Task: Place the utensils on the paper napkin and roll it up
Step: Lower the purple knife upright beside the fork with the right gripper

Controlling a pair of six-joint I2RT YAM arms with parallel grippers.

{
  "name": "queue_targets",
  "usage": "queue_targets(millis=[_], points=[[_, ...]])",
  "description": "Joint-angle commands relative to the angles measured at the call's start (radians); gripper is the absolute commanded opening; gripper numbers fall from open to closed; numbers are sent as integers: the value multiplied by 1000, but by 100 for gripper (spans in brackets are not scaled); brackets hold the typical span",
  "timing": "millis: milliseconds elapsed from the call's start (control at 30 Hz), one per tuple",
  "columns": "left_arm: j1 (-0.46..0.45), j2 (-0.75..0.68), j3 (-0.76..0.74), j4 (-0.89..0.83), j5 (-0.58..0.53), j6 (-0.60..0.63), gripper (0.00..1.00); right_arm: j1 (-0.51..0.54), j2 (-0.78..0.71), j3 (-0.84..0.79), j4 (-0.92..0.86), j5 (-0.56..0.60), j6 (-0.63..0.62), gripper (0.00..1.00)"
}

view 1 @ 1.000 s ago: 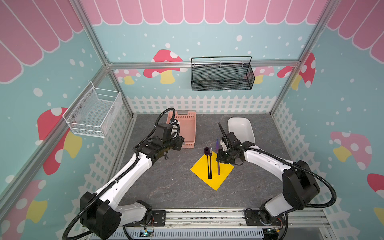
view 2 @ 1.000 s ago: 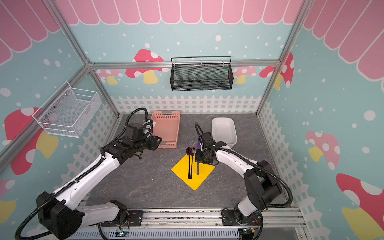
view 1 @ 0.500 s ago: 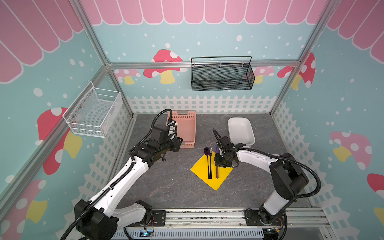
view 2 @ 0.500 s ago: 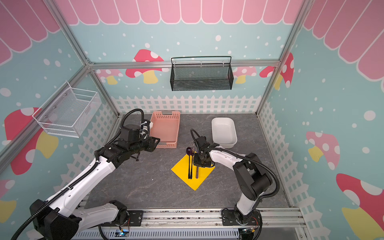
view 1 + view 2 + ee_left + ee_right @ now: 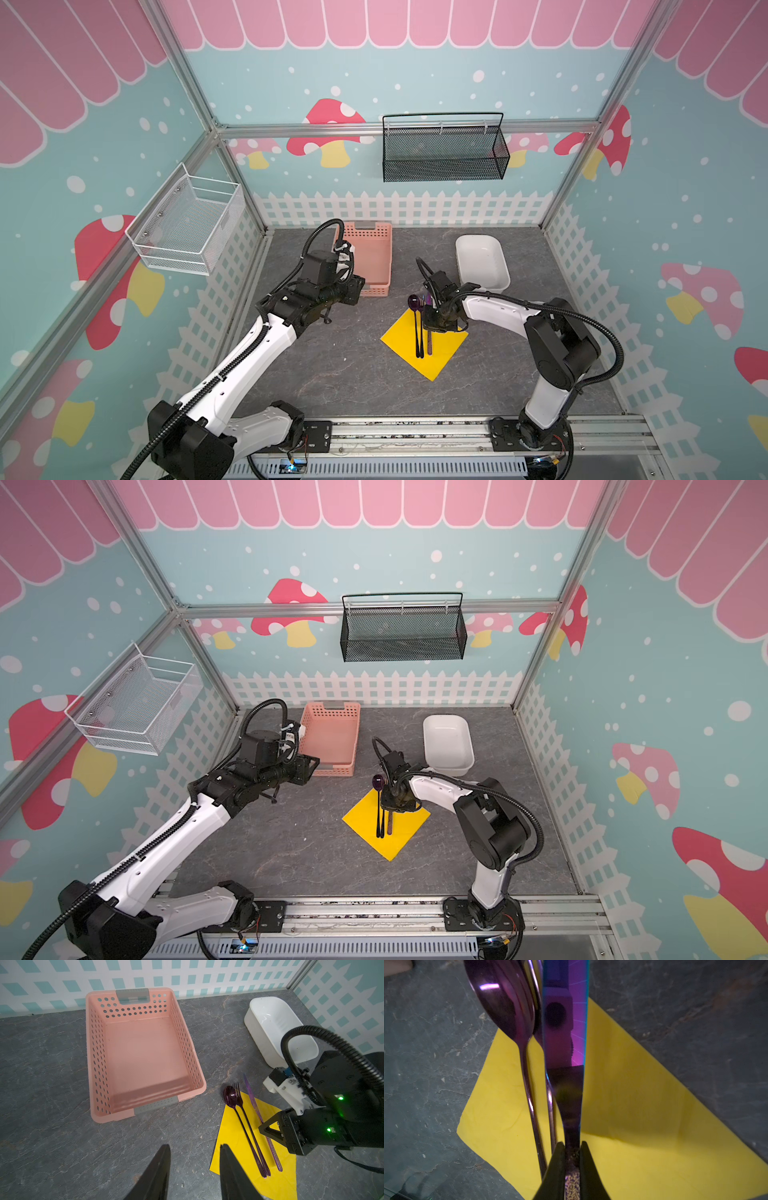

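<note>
The yellow paper napkin (image 5: pixel 444 347) (image 5: pixel 405 827) lies as a diamond on the grey table. On it the utensils lie side by side: the spoon (image 5: pixel 230 1095) and the fork (image 5: pixel 239 1096), heads off the far corner. The knife (image 5: pixel 252 1099) runs beside the fork, low over the napkin. My right gripper (image 5: pixel 572 1145) (image 5: pixel 432 328) is shut on the knife's textured handle (image 5: pixel 572 1184). My left gripper (image 5: pixel 195 1147) (image 5: pixel 352 291) hovers open and empty by the pink basket, left of the napkin.
An empty pink perforated basket (image 5: pixel 384 266) stands behind the left gripper. A white tub (image 5: pixel 482 262) sits at the back right, close to the right arm. A black mesh basket (image 5: pixel 442 151) hangs on the back wall, a white wire basket (image 5: pixel 187 224) on the left wall.
My right gripper has lowered the knife over the napkin, beside the fork. The left arm has shifted only slightly.
</note>
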Motion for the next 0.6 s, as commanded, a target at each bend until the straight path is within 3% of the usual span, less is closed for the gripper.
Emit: queue_targets(millis=[0, 567], points=[[0, -22, -11, -9, 10, 4, 41, 11, 23, 28, -22, 31, 26, 2], [-3, -25, -14, -9, 6, 6, 41, 16, 73, 56, -31, 49, 31, 2]])
